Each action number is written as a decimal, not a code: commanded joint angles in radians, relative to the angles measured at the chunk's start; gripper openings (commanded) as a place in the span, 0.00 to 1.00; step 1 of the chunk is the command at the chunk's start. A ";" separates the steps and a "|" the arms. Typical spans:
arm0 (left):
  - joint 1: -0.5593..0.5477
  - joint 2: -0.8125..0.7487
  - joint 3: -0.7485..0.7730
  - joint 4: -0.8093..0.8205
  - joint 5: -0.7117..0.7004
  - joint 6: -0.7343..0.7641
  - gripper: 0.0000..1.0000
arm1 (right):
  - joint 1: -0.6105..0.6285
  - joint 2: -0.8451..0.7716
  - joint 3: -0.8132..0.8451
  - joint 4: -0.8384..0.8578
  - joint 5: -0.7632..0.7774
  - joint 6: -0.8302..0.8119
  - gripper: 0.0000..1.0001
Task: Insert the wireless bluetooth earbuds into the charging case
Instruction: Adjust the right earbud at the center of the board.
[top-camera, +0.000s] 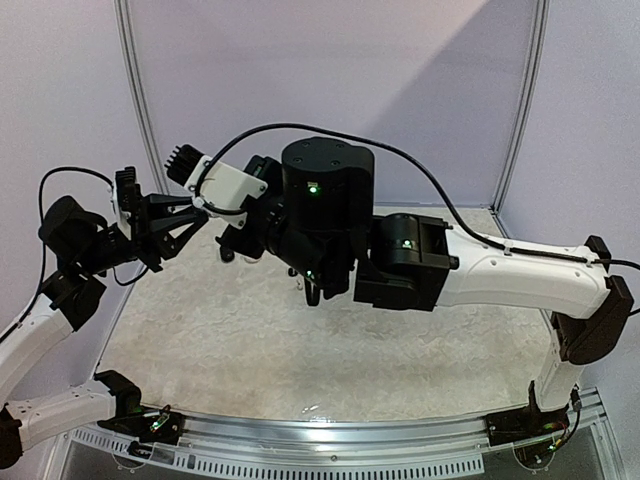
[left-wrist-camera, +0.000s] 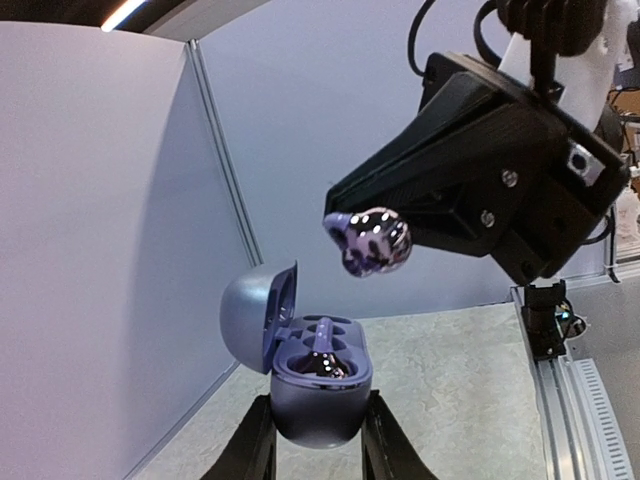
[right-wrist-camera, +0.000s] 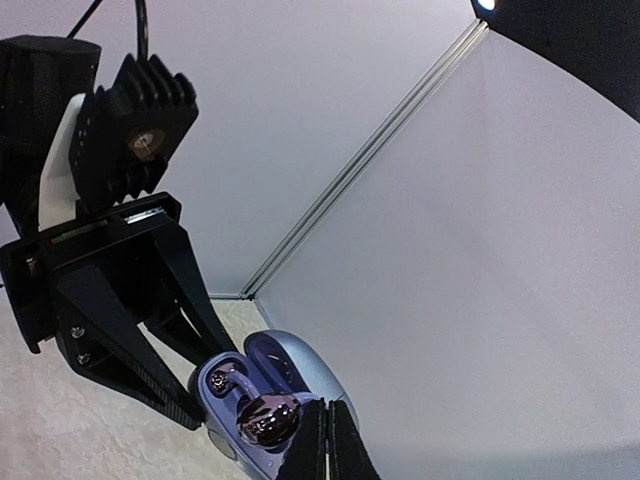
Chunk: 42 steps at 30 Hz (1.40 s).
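A blue-lavender charging case (left-wrist-camera: 318, 385) hangs in the air with its lid (left-wrist-camera: 252, 310) swung open to the left, my left gripper (left-wrist-camera: 316, 440) shut on its body from both sides. One glossy earbud (left-wrist-camera: 326, 362) sits in a socket of the case. A second glossy earbud (left-wrist-camera: 372, 240) is pinched at the tip of my shut right gripper (left-wrist-camera: 352, 228), a little above the open case and apart from it. In the right wrist view, that earbud (right-wrist-camera: 268, 420) sits beside the right gripper (right-wrist-camera: 328, 440), over the case (right-wrist-camera: 300, 368). From above, both grippers meet at the left (top-camera: 205, 212); the case is hidden.
A whitish fleecy mat (top-camera: 330, 360) covers the table. Pale walls with metal posts (top-camera: 140, 100) close in the back and sides. A metal rail (top-camera: 350, 440) runs along the near edge. The right arm (top-camera: 500, 270) stretches across the mat from the right.
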 joint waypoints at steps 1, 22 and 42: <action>-0.013 -0.007 0.019 -0.053 -0.099 0.020 0.00 | -0.016 -0.049 0.022 -0.057 0.108 0.083 0.00; -0.014 -0.038 -0.053 -0.166 -0.244 0.220 0.00 | -0.484 -0.067 -0.542 -1.052 -0.121 1.790 0.00; -0.018 -0.049 -0.057 -0.190 -0.245 0.254 0.00 | -0.541 0.116 -0.638 -0.902 -0.380 2.033 0.16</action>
